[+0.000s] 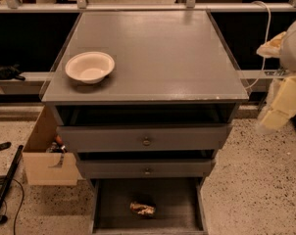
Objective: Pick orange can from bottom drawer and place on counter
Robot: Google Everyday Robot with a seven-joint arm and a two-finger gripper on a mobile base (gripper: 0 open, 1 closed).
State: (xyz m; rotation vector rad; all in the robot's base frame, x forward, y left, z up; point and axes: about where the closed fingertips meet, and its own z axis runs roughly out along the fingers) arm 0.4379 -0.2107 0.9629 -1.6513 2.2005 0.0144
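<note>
Glossy counter (158, 58) (right: hand (273, 115), perhaps plastic)

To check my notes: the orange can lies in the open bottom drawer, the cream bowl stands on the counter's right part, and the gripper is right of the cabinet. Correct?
Not quite. The camera view shows the cream bowl on the left part of the counter. The orange can does lie in the open bottom drawer, and the gripper is right of the cabinet.

The end effector (281, 107) is cut off by the right edge.
</note>
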